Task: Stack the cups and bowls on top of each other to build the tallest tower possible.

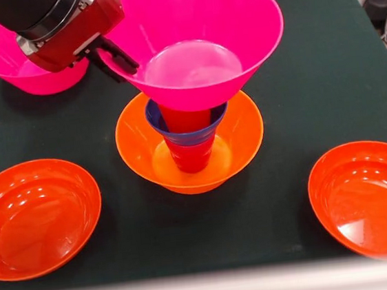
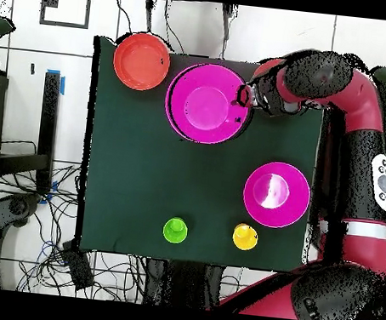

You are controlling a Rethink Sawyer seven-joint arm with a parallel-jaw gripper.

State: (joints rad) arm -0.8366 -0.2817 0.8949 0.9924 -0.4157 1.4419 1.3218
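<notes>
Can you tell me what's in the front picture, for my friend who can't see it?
The gripper holds the rim of a big pink bowl on top of the tower: an orange bowl, a red cup and a small blue bowl. Two red-orange bowls sit in front, another pink bowl behind.

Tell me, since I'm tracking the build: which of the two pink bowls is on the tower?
The pink bowl at the tool, sitting atop the stack in the large orange bowl. The other pink bowl rests on the table by itself.
</notes>
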